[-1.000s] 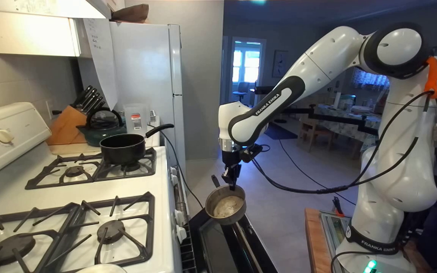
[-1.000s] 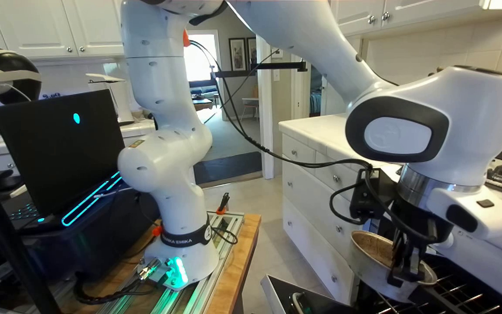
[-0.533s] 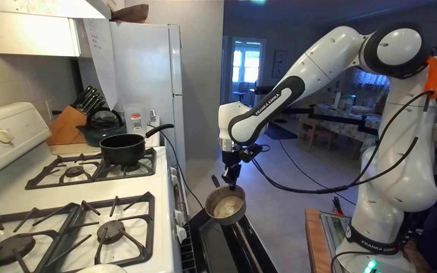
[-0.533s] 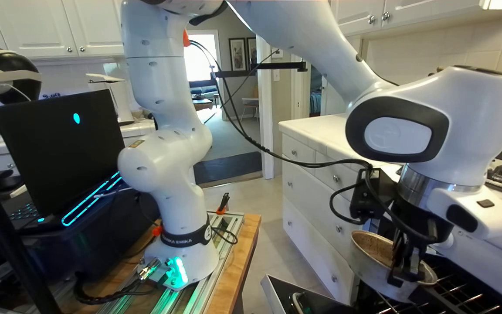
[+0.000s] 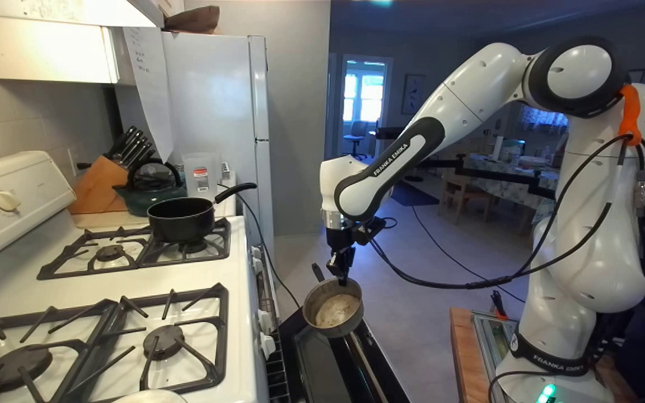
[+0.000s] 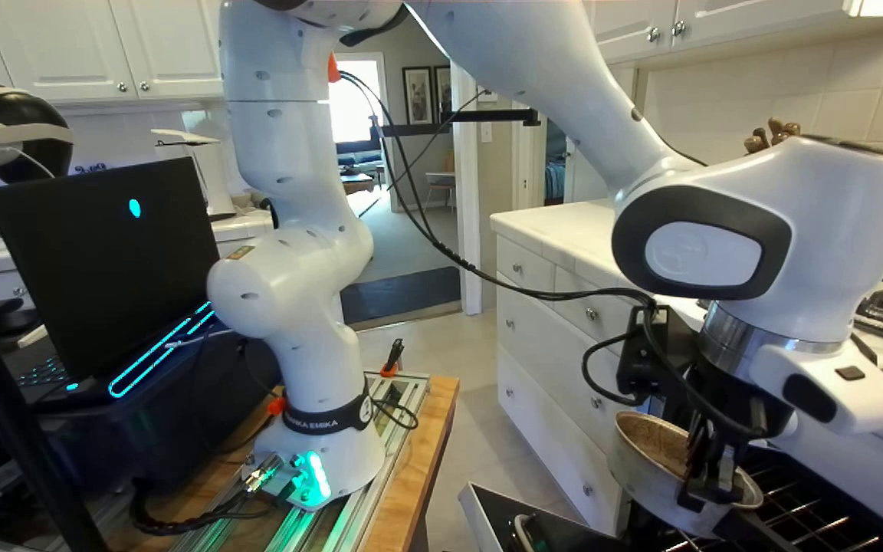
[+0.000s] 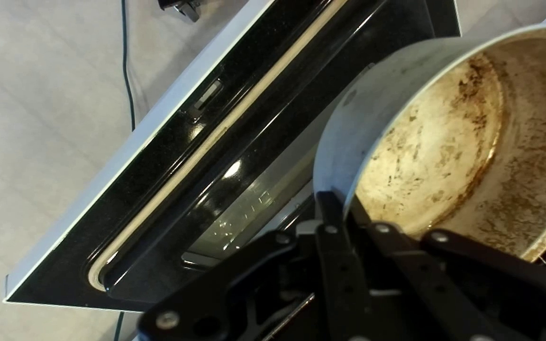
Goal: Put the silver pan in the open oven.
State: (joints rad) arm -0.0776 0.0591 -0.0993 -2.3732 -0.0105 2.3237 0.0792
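Claw (image 7: 347, 203): the wall of the silver pan (image 5: 332, 309) is pinched at the rim, one finger being set outside and one inside, as is shown in the wrist view.
Pan position: it is held over the lowered oven door (image 5: 322, 366), just beside the front of the range; whether its base touches anything below cannot be told.
Pan tilt: the rim is slanted, its lower end being gripped in an exterior view.
Pan interior: a pale tan floor is marked with dark brown stains.
Pan handle (image 5: 318, 272): pointed toward the far end of the range in an exterior view.
Oven rack (image 6: 813, 506): its wires are seen beside and below the pan.
Range top (image 5: 126, 288): black grates are carried on a white surface.
Black pot (image 5: 181, 219): set upright on a far grate, its handle turned toward the fridge (image 5: 210, 95).
Beyond the range: a knife block (image 5: 96, 184) and a green kettle (image 5: 148, 197) are placed side by side.
Table (image 6: 425, 429): the arm's base (image 6: 326, 445) is mounted there, with a laptop (image 6: 100, 261) placed near it.
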